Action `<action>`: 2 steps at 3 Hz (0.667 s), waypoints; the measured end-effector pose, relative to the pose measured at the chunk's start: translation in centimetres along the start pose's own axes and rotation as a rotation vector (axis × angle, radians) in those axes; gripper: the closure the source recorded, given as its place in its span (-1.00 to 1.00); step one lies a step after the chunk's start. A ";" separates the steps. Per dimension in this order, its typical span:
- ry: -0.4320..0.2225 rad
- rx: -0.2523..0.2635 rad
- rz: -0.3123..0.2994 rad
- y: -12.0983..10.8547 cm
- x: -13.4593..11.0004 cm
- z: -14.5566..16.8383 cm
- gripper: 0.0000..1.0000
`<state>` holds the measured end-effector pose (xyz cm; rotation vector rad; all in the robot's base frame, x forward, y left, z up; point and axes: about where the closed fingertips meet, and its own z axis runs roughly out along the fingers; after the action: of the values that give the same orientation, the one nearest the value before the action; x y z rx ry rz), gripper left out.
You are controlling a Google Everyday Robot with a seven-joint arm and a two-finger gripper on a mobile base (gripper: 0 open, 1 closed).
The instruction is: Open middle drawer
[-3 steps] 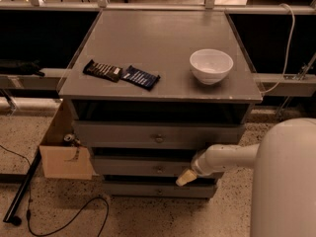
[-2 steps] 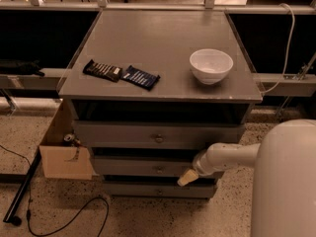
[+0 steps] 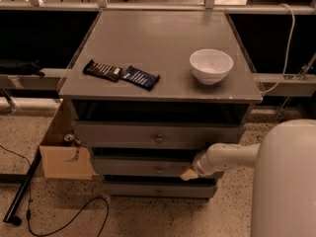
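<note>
Middle drawer [image 3: 128, 166]: nudge tool [image 3: 189, 174] left onto knob [image 3: 159, 170] from just right of it, pull straight nearward. Can't tell tool's opening tbh.

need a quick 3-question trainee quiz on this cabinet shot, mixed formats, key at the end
1. True or false: the white bowl sits on the cabinet top, to the picture's right of the snack bars.
2. Where is the pincer? A) at the top drawer's knob; B) at the middle drawer front, picture-right of its knob; C) over the bowl.
3. Fill in: the cardboard box stands on the floor at the cabinet's picture-____ side.

Key: 1 true; 2 B; 3 left.
</note>
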<state>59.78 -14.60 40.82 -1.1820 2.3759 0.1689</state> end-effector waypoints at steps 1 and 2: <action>0.000 0.000 0.000 0.0 0.0 0.0 0.01; 0.000 0.000 0.000 0.0 0.0 0.0 0.47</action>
<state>59.78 -14.60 40.82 -1.1821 2.3759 0.1690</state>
